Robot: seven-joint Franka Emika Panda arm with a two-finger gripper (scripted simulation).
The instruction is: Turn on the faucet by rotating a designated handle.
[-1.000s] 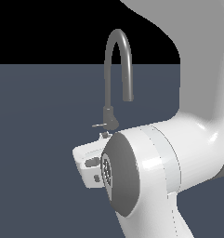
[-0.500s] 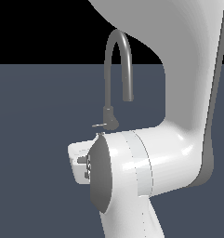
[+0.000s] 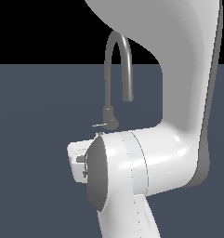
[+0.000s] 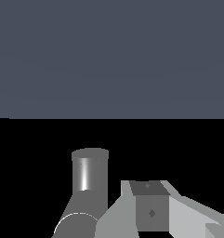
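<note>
Flat, matte slate-blue ground plane fills the exterior view from 9 o'clock through 6 o'clock, no texture, seams or marks. Plain black void backdrop above it toward 12 o'clock, meeting the plane in a straight horizontal edge. Wrist view shows the same two tones: slate-blue field, black band. No walls, furniture or windows visible. Lighting even and diffuse, no distinct cast shadows on the plane.
</note>
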